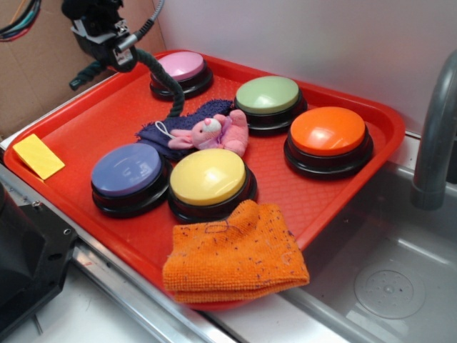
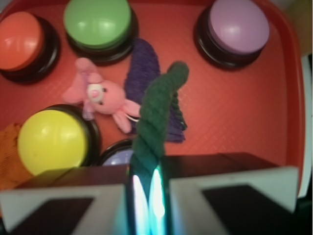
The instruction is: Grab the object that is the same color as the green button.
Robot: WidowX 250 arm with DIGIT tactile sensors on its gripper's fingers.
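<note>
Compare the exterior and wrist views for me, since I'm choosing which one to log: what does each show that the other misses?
Only the exterior shows the yellow note, the whole orange cloth and the faucet.

Only the wrist shows the gripper fingers pinching the green rope close up.

Both show the green button, pink plush and blue cloth.
</note>
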